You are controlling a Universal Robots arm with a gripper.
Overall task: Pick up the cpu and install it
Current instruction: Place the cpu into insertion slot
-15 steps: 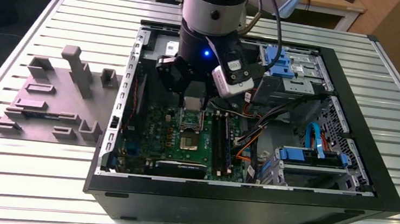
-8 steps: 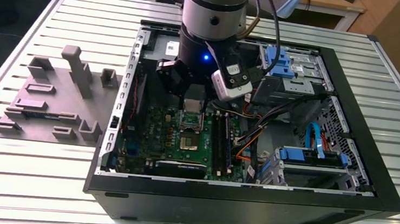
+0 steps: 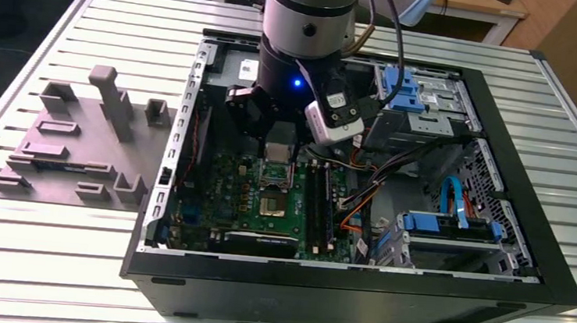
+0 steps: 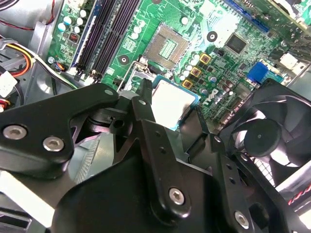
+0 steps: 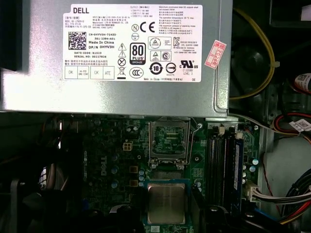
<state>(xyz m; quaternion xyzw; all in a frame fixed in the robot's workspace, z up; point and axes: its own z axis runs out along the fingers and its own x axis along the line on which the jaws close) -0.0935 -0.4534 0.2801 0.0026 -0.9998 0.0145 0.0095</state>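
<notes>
The cpu (image 4: 171, 99) is a small square chip with a silvery top and a pale rim. My gripper (image 4: 172, 110) is shut on it by two opposite edges, black fingers (image 4: 144, 99) on either side. It hangs a little above the green motherboard (image 4: 221, 29), close to the open cpu socket (image 4: 167, 46) but off to one side of it. In the first wrist view the cpu (image 5: 166, 203) sits just short of the socket (image 5: 168, 140). In the exterior view the gripper (image 3: 280, 150) is down inside the open computer case (image 3: 362, 281), over the board's socket (image 3: 269, 203).
Long black memory slots (image 4: 109, 34) lie beside the socket. A black fan (image 4: 272, 133) stands close to the gripper. A grey power supply with a white label (image 5: 121, 53) sits behind the board. Cables (image 3: 370, 188) and blue drive bays (image 3: 450, 226) fill the case's right. A grey fixture block (image 3: 80, 147) stands at the exterior view's left.
</notes>
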